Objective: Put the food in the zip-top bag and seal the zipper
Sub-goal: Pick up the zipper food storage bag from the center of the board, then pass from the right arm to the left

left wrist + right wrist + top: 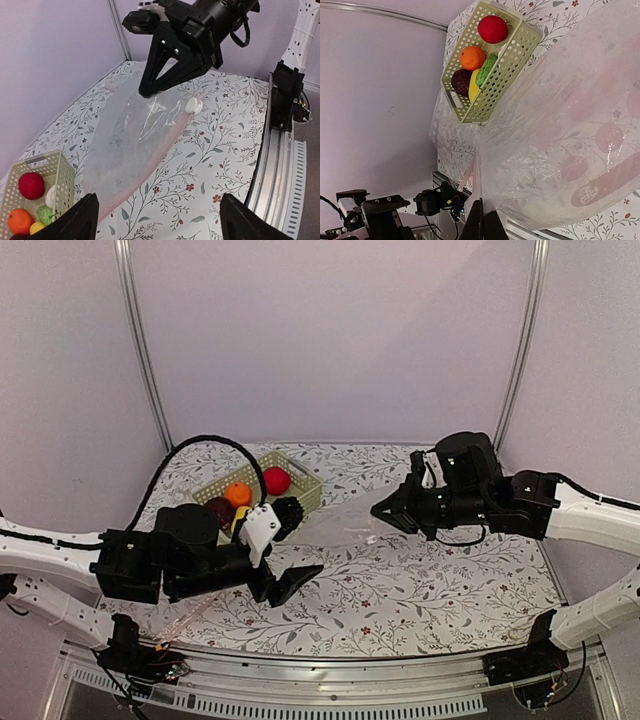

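The clear zip-top bag [131,150] hangs above the flowered table, also in the top view [335,530]. Its pale pink zipper strip [149,176] runs along the near edge, with the white slider [193,105] at the far end. My right gripper [380,510] is shut on the bag's edge and lifts it; the wrist view shows the fingers [482,222] pinched on plastic. My left gripper [162,225] is open and empty, well above the table beside the bag. The food lies in the green basket [506,59]: red ball [492,28], orange [472,57], maroon [461,81], green [486,70], yellow [474,91], white [50,196].
The basket [300,478] stands at the back left, close behind my left gripper [303,542]. A metal rail [270,165] runs along the table's near edge. Purple walls with upright poles close in the back and sides.
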